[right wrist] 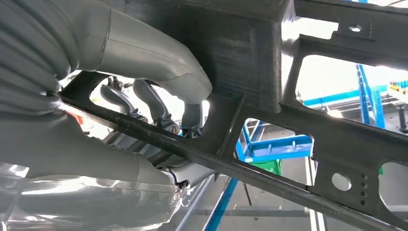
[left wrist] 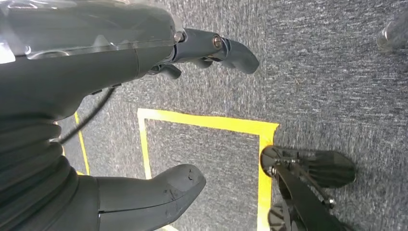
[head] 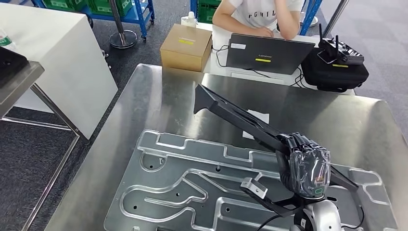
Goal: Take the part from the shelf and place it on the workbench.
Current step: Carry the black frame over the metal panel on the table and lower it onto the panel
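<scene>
My right hand (head: 304, 165) grips a long black frame-like part (head: 231, 114) and holds it tilted in the air above the steel workbench (head: 159, 91). The part's far end points up and away from me. Up close, the right wrist view has my thumb and fingers (right wrist: 154, 98) wrapped around a bar of the black part (right wrist: 250, 43), which has open cut-outs. In the left wrist view my left hand (left wrist: 159, 120) hangs over grey carpet with thumb and fingers apart and nothing held.
A grey metal plate with grooved channels (head: 178, 192) lies on the workbench below the part. Beyond the bench a person sits at a laptop (head: 267, 53), with a cardboard box (head: 186, 46) and a black bag (head: 337, 72) beside it. A white table (head: 53, 53) stands left.
</scene>
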Available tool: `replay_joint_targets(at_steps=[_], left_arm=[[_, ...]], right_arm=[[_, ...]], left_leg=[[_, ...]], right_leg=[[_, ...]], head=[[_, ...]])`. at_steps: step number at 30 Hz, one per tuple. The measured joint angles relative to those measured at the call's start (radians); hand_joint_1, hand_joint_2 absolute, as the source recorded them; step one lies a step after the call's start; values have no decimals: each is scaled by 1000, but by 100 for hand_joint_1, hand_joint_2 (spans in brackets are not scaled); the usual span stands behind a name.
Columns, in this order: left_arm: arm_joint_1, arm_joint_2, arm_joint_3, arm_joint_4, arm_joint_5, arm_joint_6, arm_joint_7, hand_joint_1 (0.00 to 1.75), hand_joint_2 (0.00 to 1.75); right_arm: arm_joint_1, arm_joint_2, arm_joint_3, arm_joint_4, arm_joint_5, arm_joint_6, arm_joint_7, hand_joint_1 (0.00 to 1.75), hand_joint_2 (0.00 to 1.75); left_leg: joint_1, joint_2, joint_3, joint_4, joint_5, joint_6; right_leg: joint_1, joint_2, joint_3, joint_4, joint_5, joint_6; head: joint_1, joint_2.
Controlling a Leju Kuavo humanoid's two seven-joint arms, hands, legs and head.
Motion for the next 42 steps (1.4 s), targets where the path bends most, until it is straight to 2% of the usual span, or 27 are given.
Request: replay_joint_targets(at_steps=[1,2,3,5,6,7,9,10,11,12,14,16,17,18,20,22,24,27,29,31,32,33,34,36,38,40,42], left_arm=[[0,0,0,0,0,0,0,0,175],[1,0,0,0,0,0,0,0,175],[1,0,0,0,0,0,0,0,175],[-1,-1,0,0,0,0,0,0,175],[-2,-3,0,0,1,0,0,0,175],[-4,-5,0,0,1,0,0,0,175],[-7,-8,0,0,1,0,0,0,175],[-8,-8,0,0,1,0,0,0,175],[-9,-8,0,0,1,0,0,0,175],[-9,-8,0,0,1,0,0,0,175],[-8,-7,0,0,1,-1,0,0,175],[-6,-4,0,0,1,-1,0,0,175],[-4,-2,0,0,1,0,0,0,175],[-3,-1,0,0,1,0,0,0,175],[-2,1,0,0,1,0,0,0,175],[-1,2,0,1,0,0,0,0,175],[0,1,0,1,0,0,0,0,175],[3,-1,-1,1,0,-1,0,0,175],[5,-2,-1,1,0,-1,0,0,175],[5,-3,-1,1,0,-1,0,0,175],[6,-3,-1,1,0,-1,0,0,175],[6,-3,-1,1,0,-1,0,0,175],[5,-3,-1,1,0,-1,0,0,175],[2,-3,-1,1,1,-1,0,0,175],[-3,-4,-1,1,1,-1,0,0,175],[-8,-4,0,1,1,-1,0,0,175],[-9,-4,0,1,1,-1,0,0,175]], right_arm=[[0,0,0,0,0,0,0,175,175],[0,0,0,0,0,0,0,175,175],[0,0,0,0,0,0,0,175,175],[0,0,0,0,0,0,0,175,175],[0,0,0,0,0,0,0,175,175],[-1,0,0,-1,0,0,0,175,175],[-3,0,0,-3,0,0,0,175,175],[-4,0,0,-5,0,0,0,175,175],[-4,0,0,-5,0,0,0,175,175],[-4,0,0,-5,0,0,1,175,175],[-3,0,0,-5,0,0,1,175,175],[0,0,0,-4,0,0,0,175,175],[2,0,0,-2,0,0,1,175,175],[3,0,0,-1,0,0,1,175,175],[3,0,0,0,0,0,1,175,175],[4,0,0,0,0,0,1,175,175],[4,0,1,1,0,0,0,175,175],[1,0,1,0,0,0,0,175,175],[0,0,2,0,0,0,0,175,175],[0,0,2,0,0,0,0,175,175],[0,0,2,0,0,0,0,175,175],[1,0,2,0,0,0,0,175,175],[1,0,2,0,0,0,0,175,175],[0,0,2,0,0,0,0,175,175],[-1,0,2,-1,0,0,0,175,175],[-3,0,2,-2,0,0,0,175,175],[-4,0,2,-3,0,0,0,175,175]], left_leg=[[-1,0,-2,0,0,0],[-1,-1,-3,0,0,0],[-2,-1,-3,0,0,-1],[-4,-1,-2,-1,1,-3],[-4,-2,0,-2,1,-7],[-4,-2,0,-5,-1,-14],[-4,-2,8,-4,17,-33],[-5,-2,10,-3,28,-41],[-6,-3,13,2,35,-46],[-7,-5,8,14,25,-51],[-6,-7,-19,89,-44,-56],[-5,-7,-66,201,-116,-61],[-5,-7,-77,228,-130,-63],[-4,-7,-71,218,-123,-62],[-1,-6,-16,111,-68,-60],[0,-4,17,27,-42,-52],[-2,-2,13,15,-43,-34],[0,-3,19,7,-19,-6],[2,-2,19,4,-14,1],[1,-3,14,4,-13,2],[1,-3,12,4,-13,2],[2,-3,10,4,-13,1],[2,-3,10,4,-13,-1],[2,-3,11,2,-13,-8],[2,-3,15,-7,-17,-23],[0,-2,26,-11,6,-43],[-1,-3,33,-6,23,-56]], right_leg=[[0,0,-29,49,-19,1],[0,0,-44,66,-19,-1],[0,0,-39,46,-2,-5],[5,2,21,-82,59,-20],[12,3,49,-132,63,-30],[22,6,68,-167,50,-42],[35,13,79,-188,5,-62],[34,17,87,-204,2,-73],[30,16,94,-216,16,-82],[26,12,99,-223,34,-90],[21,0,99,-227,86,-100],[21,-7,90,-219,117,-99],[21,-8,86,-214,121,-96],[20,-8,82,-208,122,-91],[16,-8,76,-195,122,-78],[17,-9,76,-186,121,-61],[20,-9,79,-181,121,-42],[17,-7,71,-161,119,-21],[14,-5,32,-93,71,-14],[10,-4,-33,24,14,-8],[7,-3,-57,60,4,-5],[5,-3,-64,63,10,-4],[3,-3,-50,27,33,-4],[3,-2,15,-100,85,-11],[11,2,56,-174,70,-28],[18,7,65,-197,39,-47],[13,5,83,-229,67,-68]], head=[[1,0],[1,0],[1,0],[1,0],[0,0],[2,0],[5,0],[7,0],[6,0],[2,0],[-3,0],[-6,0],[-6,0],[-6,0],[-7,0],[-8,0],[-7,0],[-3,0],[1,0],[3,0],[3,0],[3,0],[2,0],[2,0],[4,0],[8,0],[7,0]])
